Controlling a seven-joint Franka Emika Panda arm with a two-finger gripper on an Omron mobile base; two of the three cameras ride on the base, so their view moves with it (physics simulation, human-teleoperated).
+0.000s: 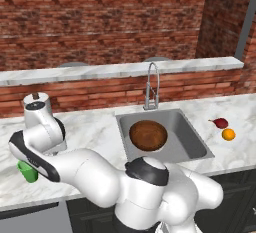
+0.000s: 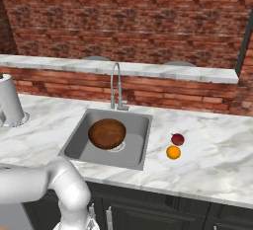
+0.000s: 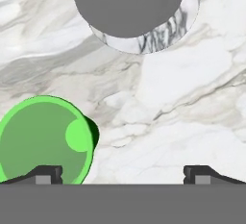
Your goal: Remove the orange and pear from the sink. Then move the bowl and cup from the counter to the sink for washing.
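A: Where's the cup [image 3: 43, 139]?
B: Upright on the table [image 3: 182, 103], under the end effector [image 3: 123, 172], whose jaws stand wide apart, gripping nothing.
A: The bowl [image 1: 148, 135]?
B: In the sink [image 1: 187, 132].

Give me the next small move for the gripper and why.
Probably shift the gripper sideways until the cup sits between its fingertips, then descend. The bowl is already in the sink, the orange and pear lie on the counter, and the hand view shows the open gripper off-centre, one fingertip over the cup.
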